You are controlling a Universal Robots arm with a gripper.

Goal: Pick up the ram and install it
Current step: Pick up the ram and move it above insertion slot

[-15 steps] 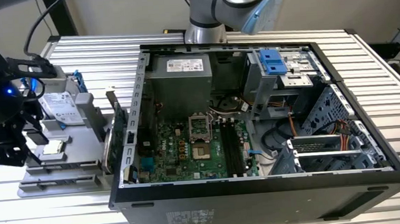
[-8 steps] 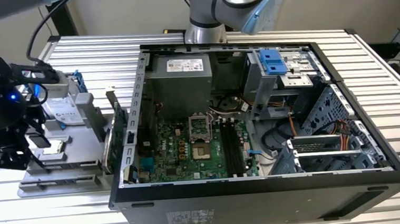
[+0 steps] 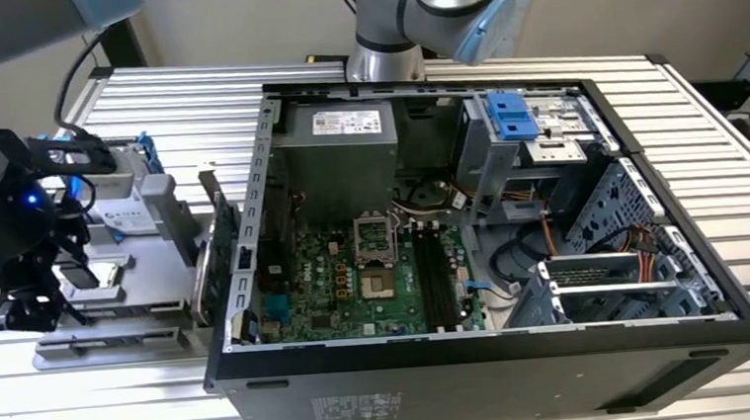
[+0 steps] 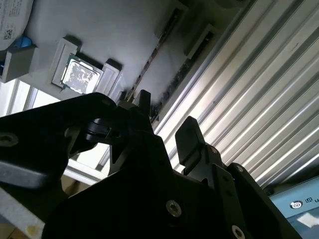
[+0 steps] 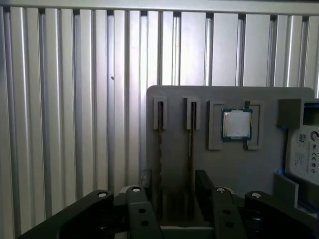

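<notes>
Two ram sticks stand on edge in narrow slots of a grey holder tray (image 5: 229,172); the ram (image 5: 160,149) and its twin (image 5: 191,149) are thin, dull strips, seen again as the ram (image 4: 152,55) in the second wrist view. My gripper (image 5: 174,184) hovers just above them, open, with its black fingers (image 5: 203,186) standing outside the two sticks and nothing held. In the exterior view the gripper (image 3: 32,305) hangs over the tray (image 3: 157,314) on the view's left, beside the open computer case (image 3: 491,355). The motherboard's black memory slots (image 3: 435,277) lie inside the case.
A square CPU chip (image 5: 236,124) sits in a tray pocket beside the sticks, and a hard drive (image 5: 301,154) lies past it. A green card with a bracket (image 3: 223,245) stands between tray and case. All rests on a ribbed metal table (image 3: 169,96).
</notes>
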